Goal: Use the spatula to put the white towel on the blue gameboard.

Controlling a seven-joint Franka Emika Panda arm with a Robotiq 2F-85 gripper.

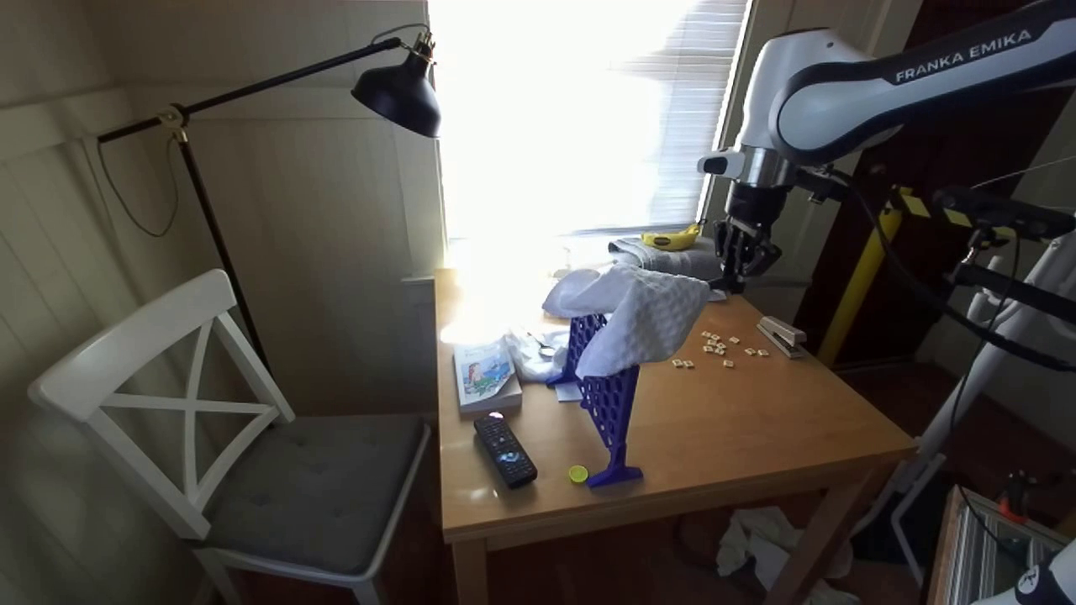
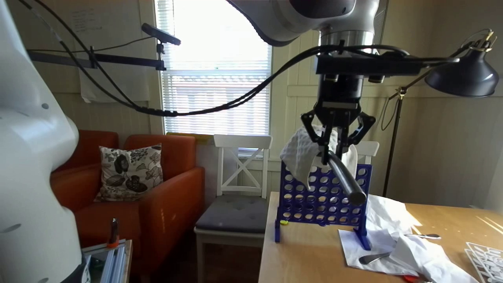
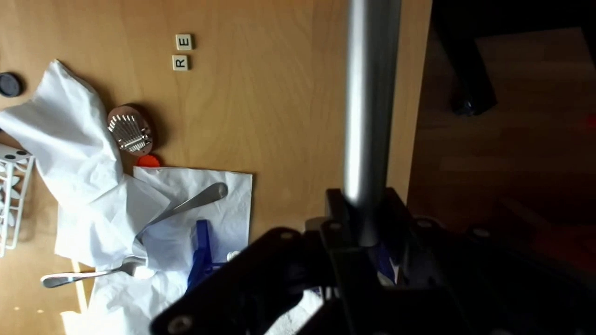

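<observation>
Wrist view is showing the jaws pinching the spatula (image 3: 370, 107) by its handle (image 2: 344, 177), while in both exterior views the towel (image 1: 647, 311) is hanging over the top edge of the blue board (image 2: 316, 203), which is standing upright on the desk (image 1: 714, 437).

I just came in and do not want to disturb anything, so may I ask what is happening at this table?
A robot arm is working here; no person is in view. Its tool is closed on a spatula. The white towel is over the top of the blue board, hanging down across part of it. The spatula's far end is hidden, so I cannot tell if it supports the towel.
</observation>
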